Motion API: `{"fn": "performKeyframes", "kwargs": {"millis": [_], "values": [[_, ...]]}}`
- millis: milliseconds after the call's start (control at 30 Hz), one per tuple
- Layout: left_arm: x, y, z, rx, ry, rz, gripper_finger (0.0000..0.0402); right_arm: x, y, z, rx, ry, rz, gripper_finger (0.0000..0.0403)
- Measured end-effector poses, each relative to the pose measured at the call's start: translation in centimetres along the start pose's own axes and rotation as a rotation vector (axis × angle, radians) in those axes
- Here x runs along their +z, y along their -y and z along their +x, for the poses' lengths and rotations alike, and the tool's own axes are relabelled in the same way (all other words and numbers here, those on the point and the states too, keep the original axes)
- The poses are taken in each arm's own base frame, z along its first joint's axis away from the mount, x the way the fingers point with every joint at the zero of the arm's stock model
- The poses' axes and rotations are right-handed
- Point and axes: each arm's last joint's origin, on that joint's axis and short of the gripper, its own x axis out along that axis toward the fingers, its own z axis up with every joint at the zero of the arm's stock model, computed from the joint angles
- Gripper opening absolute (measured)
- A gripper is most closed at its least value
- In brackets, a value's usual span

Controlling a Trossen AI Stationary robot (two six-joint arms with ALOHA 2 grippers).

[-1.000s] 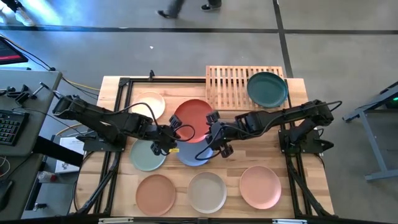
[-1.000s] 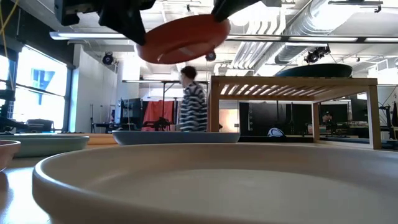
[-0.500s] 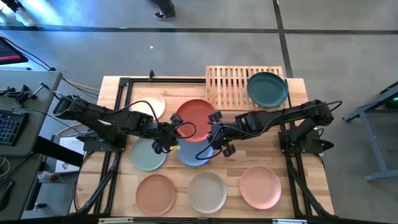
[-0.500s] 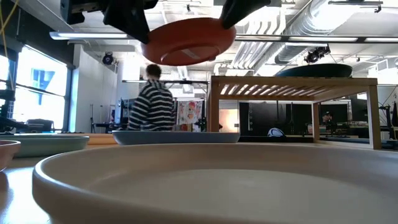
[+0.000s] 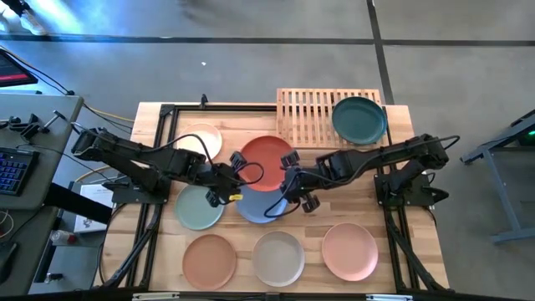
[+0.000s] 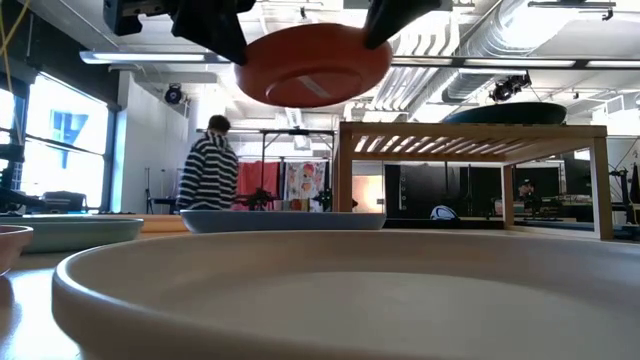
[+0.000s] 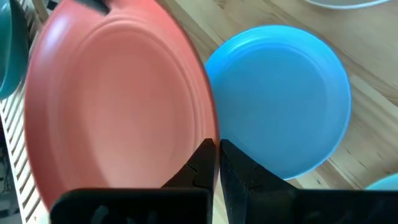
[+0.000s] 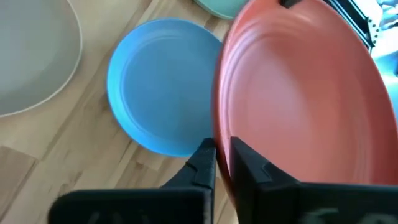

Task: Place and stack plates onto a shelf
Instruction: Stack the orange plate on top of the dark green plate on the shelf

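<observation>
On the far left of the counter [image 5: 150, 117] the cream plate [image 5: 203, 139] lies flat, and below it the pale green plate [image 5: 194, 211] rests with the terracotta plate [image 5: 209, 261] nearer the front edge. My left hand [image 5: 236, 170] comes in over them and is pinched tight on the left rim of the red-orange plate [image 5: 266, 163]; in my left wrist view the two fingers [image 7: 200, 163] close together over that rim. The plate hangs in the air between my two hands, roughly level, well above the counter in the low view, just left of the shelf [image 6: 470, 140] and about as high as its top. Under it, on the wood, sits the blue plate [image 5: 255, 206], partly hidden from above by the red-orange one. My right hand [image 5: 290, 174] grips the opposite, right rim of the same plate, its fingers [image 8: 205, 163] clamped narrow over the edge. In front, the beige plate [image 5: 278, 258] and then the pink plate [image 5: 349, 250] lie flat near the counter's front edge. At the back right stands the slatted shelf, and the dark teal plate [image 5: 359, 119] sits on its right half. In the room behind, a person in a striped top [image 6: 208, 170] stands.
</observation>
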Motion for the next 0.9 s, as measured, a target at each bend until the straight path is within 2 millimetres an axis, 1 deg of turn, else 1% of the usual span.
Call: {"fn": "performKeyframes", "kwargs": {"millis": [233, 467, 600, 900], "values": [[-0.03, -0.04, -0.03, 0.011, -0.008, -0.023, 0.001, 0.01, 0.02, 0.0, -0.002, 0.0, 0.016, 0.0003], [-0.09, -0.21, -0.04, 0.062, -0.042, -0.049, 0.0016, -0.01, 0.08, 0.01, -0.018, -0.005, 0.036, 0.0001], [-0.08, -0.28, -0.04, 0.075, -0.046, -0.067, 0.0021, -0.02, 0.07, 0.01, -0.017, -0.006, 0.08, 0.0001], [-0.02, -0.36, -0.04, 0.085, -0.039, -0.105, 0.0063, 0.01, 0.09, 0.0, -0.019, -0.003, 0.127, 0.0]]}}
